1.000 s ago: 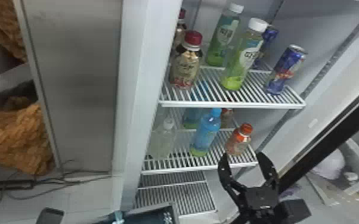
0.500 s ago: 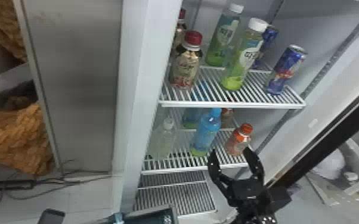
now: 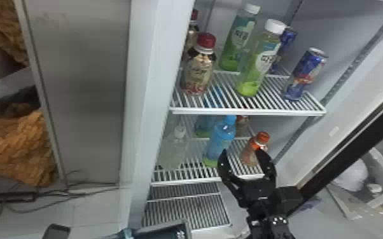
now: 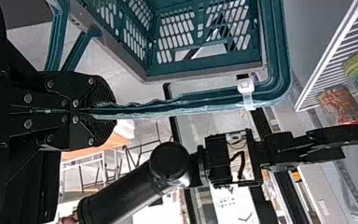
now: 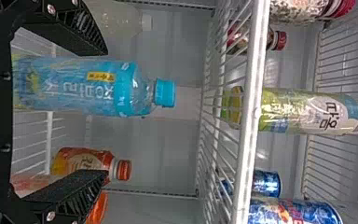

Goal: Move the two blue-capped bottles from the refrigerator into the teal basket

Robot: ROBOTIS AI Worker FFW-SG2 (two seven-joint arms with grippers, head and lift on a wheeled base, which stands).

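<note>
Blue-capped bottles stand upright on the refrigerator's middle rack, the front one [image 3: 221,143] near the rack's front edge [image 3: 184,182] and the other [image 3: 205,125] behind it, partly covered. In the head view, the upper rack [image 3: 248,112] juts out over this level, its white front bar close above the front bottle's cap. A clear bottle with a white cap [image 3: 175,146] borders the space on the robot's left, toward the pale refrigerator frame [image 3: 149,95], and an orange-capped bottle [image 3: 254,149] borders it on the right, with a gap between it and the front blue bottle

The right arm comes in from the bottom edge of the head view, and its claw [image 3: 244,155] points up toward the rack, fingers spread wide. The right wrist view has the front blue bottle framed between the two fingers, with open room on only one side and the orange-capped bottle by one of them. The left claw [image 4: 109,111] is pressed together on the rim of the teal basket, pinching it

The teal basket [image 4: 205,100] shows slotted walls in the left wrist view, a white clip [image 4: 245,88] on its rim, and sits low in front of the refrigerator. The upper rack holds a red-capped bottle [image 3: 198,70], green bottles with white caps [image 3: 259,63] and blue cans [image 3: 305,74]
</note>
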